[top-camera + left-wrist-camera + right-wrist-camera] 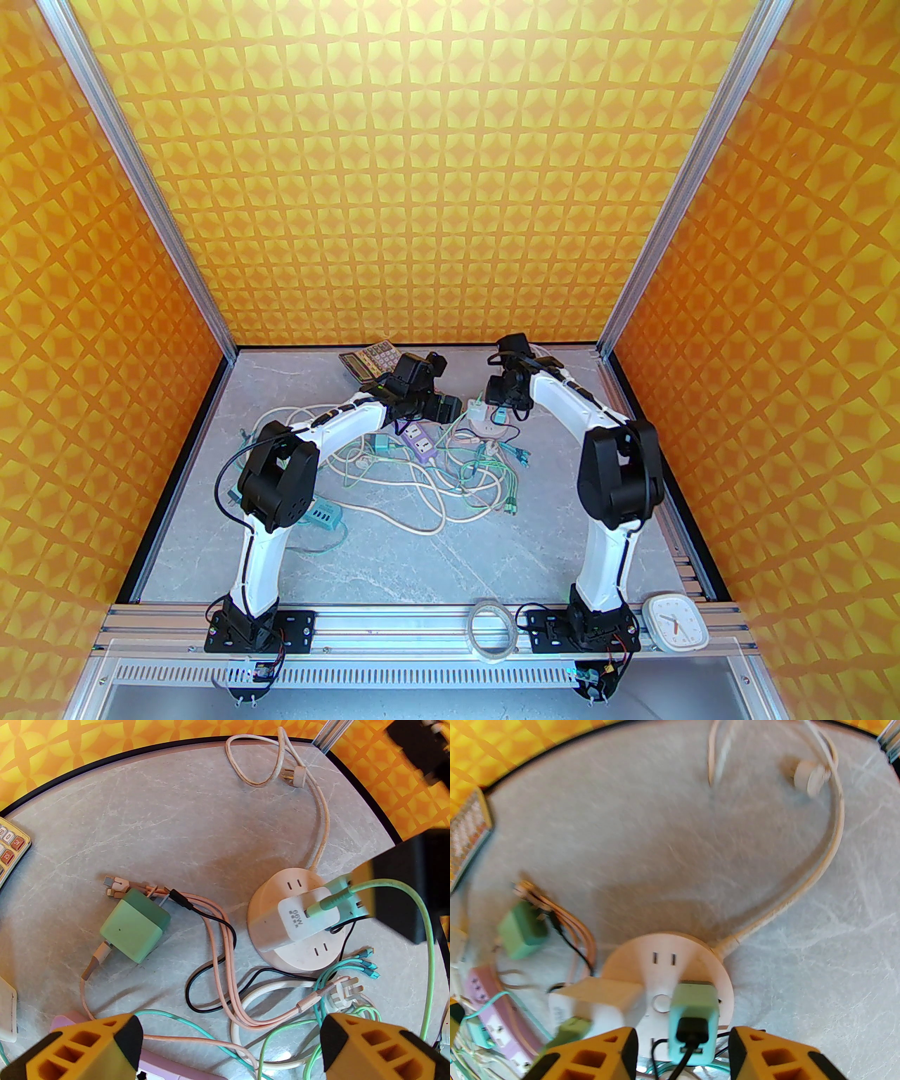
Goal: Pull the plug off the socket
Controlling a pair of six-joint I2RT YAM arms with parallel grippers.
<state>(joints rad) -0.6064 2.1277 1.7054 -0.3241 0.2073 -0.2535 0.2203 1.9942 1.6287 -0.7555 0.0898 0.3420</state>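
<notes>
At the bottom centre of your right wrist view, the right gripper (pixel 682 1038) has its jaws parted, one yellow finger on each side of the teal plug (pixel 692 1004). A thin gap shows on both sides, so nothing is clamped. That plug stands upright in the round socket (pixel 632 962), on its right half. A black lead (pixel 692 1026) is plugged into the face of the plug nearest the camera. Just left of it on the same socket sits a white adapter (pixel 601 997), tilted leftward, with a pale green connector (pixel 571 1029) in its near end. A cream cord (pixel 801 888) leaves the socket's right rim and curves up to the upper right of the frame. This view is blurred.

In your left wrist view, the left gripper (pixel 232 1029) hangs at the bottom edge with its jaws spread wide and nothing between them. Loose pink and green cables (pixel 225 952) lie below it on the grey table (pixel 175 825). The socket lies right of centre there, and a green cube charger (pixel 135 927) lies well apart from it at centre left. A calculator (pixel 10 850) lies at the left edge.
</notes>
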